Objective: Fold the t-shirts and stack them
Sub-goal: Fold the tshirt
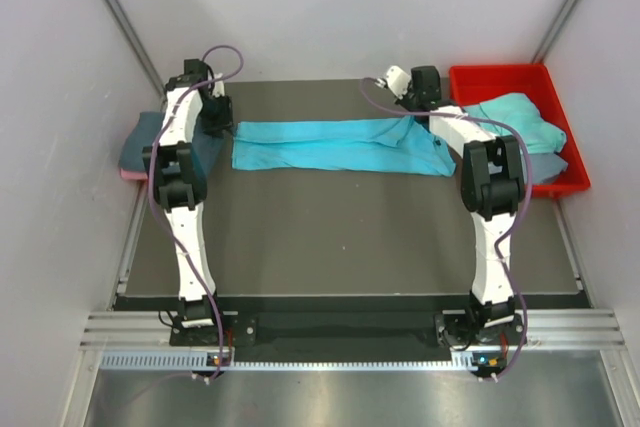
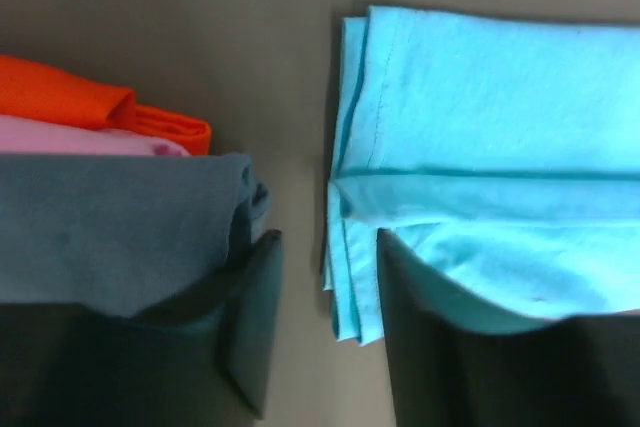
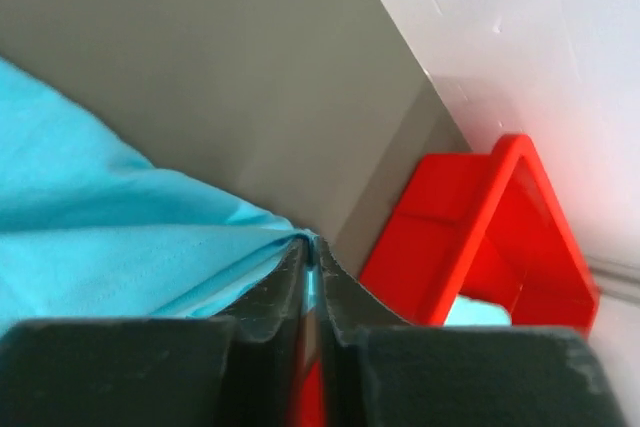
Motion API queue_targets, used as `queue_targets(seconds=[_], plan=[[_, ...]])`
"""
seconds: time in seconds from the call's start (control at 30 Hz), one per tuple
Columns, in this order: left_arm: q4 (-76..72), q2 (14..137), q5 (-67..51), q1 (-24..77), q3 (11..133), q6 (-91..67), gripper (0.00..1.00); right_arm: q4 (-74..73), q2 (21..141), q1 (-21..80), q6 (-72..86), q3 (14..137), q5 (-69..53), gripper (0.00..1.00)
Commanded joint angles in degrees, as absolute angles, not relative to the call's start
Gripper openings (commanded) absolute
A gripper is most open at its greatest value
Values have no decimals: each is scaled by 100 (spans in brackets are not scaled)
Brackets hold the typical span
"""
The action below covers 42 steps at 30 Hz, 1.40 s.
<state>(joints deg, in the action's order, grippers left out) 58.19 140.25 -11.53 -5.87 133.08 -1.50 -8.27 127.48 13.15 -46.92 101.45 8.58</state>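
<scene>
A turquoise shirt (image 1: 330, 145) lies folded into a long strip across the far part of the counter (image 1: 350, 237). The right pincer (image 3: 311, 252) is clenched on the strip's right end, with a thin bit of cloth pinched between its tips. The left pincer (image 2: 328, 247) is at the strip's left end. Its fingers (image 2: 240, 337) stand apart and hold nothing, and the folded edge of the shirt lies just by the right one. Left of that is a stack (image 1: 140, 147) at the counter's left edge. A grey shirt (image 2: 120, 217) is on top, and a pink shirt (image 2: 70, 135) and orange cloth (image 2: 70, 95) show at its edge. Bare counter lies between the stack and the strip. At the far right stands a red bin (image 1: 500, 72) with a teal shirt (image 1: 515, 115) in it.
</scene>
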Motion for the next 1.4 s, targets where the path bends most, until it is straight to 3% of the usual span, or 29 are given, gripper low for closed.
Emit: queue_targets(seconds=[0.0,0.07,0.1,0.3,0.5,0.77,0.83,1.13,1.37], plan=[[5546,13835,-853,-589,13605,-185,52,-133,12657,1397,-4597,10363,1361,23],[5563,13606,-1001,-598,13571,-62,79,-44,12481,1406,-4509,10292,1573,45],[5563,13510,-1080,-615,13527,-53,80,-53,12385,1398,-4361,10161,1625,55],[5695,12718,-1449,-685,12500,-193,81,-647,11200,1371,-3152,9432,1626,62],[5924,12638,-1924,-703,11558,-299,73,-2081,10416,1038,-882,8625,292,60],[5950,13007,-2022,-694,11531,-413,72,-2171,10151,563,-440,7586,-404,59],[5933,13122,-1978,-686,11566,-422,72,-2092,10204,335,-273,7480,-771,54],[5862,13377,-1688,-624,11522,-404,67,-1767,10924,334,299,7971,-1907,47],[5827,13509,-1617,-571,11487,-431,51,-1644,11250,623,518,8419,-2179,45]])
